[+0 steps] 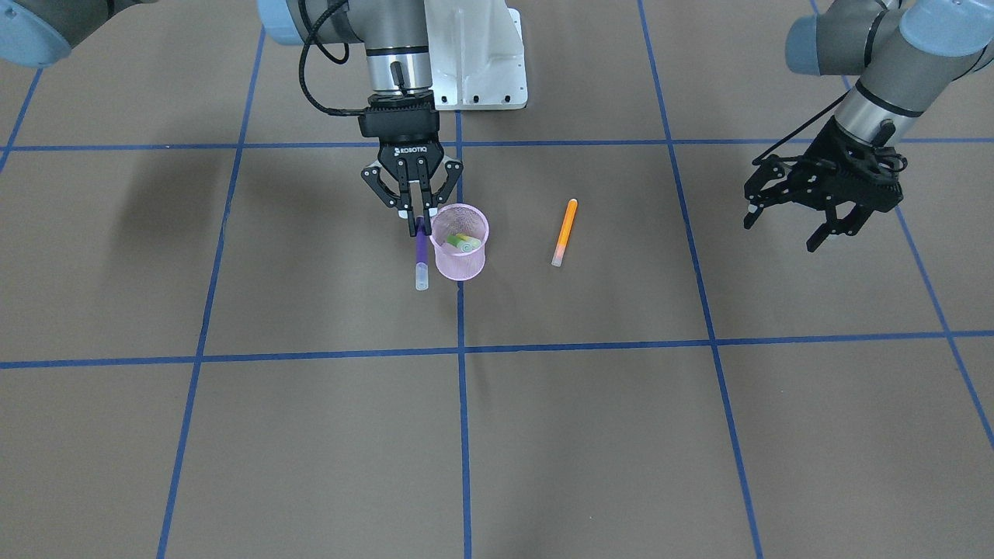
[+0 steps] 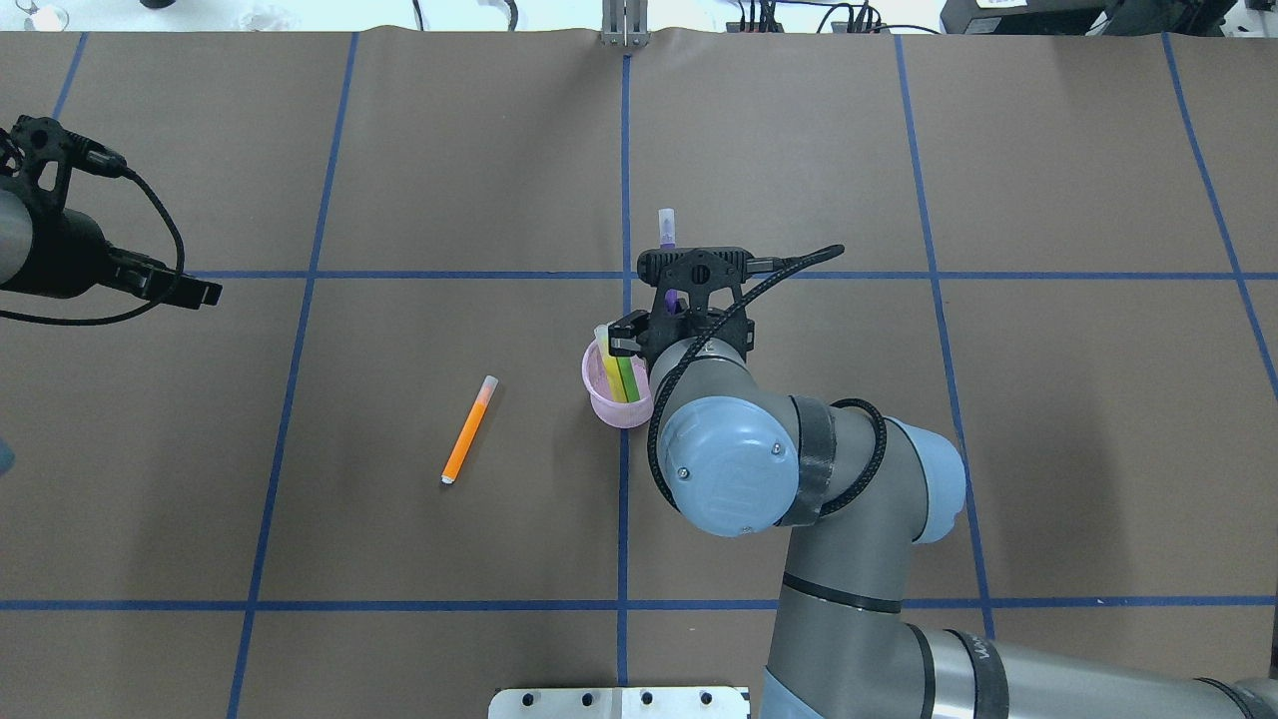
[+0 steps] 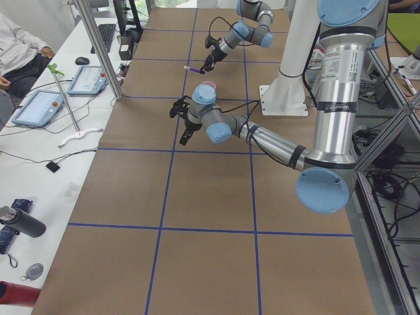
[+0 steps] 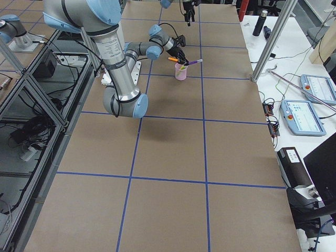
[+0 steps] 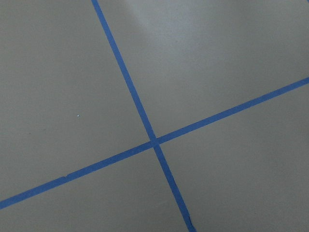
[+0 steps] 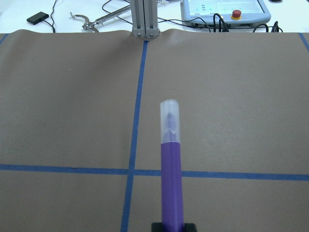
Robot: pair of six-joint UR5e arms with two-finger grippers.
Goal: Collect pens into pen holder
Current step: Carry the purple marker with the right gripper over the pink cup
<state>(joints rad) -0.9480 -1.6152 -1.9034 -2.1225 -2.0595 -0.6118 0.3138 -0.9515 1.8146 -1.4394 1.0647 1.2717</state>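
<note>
Kai: Purple pen fills the right wrist view, cap pointing far. Right gripper has its jaws closed on the pen's bare end.

Lee: Where is it relative to the cup?

Kai: Just right of the cup in the overhead view, beside the rim and not over it. From the right-side view it looks lifted and roughly level. Cup already holds 2 pens, yellow and green.

Lee: So this is pen 3, mid-carry. What's left?

Kai: 1 orange pen, flat on the table, left of the cup and apart from it.

Lee: Left gripper?

Kai: Left gripper is far left, jaws spread wide, holding nothing. Its wrist view shows only tape lines.

Lee: Next move?

Kai: My read: shift left to centre over the rim, tip the pen toward vertical, lower, then let go. A level drop would likely bridge the rim or knock the cup. Orange after that, and the right arm is closer to it.
</note>
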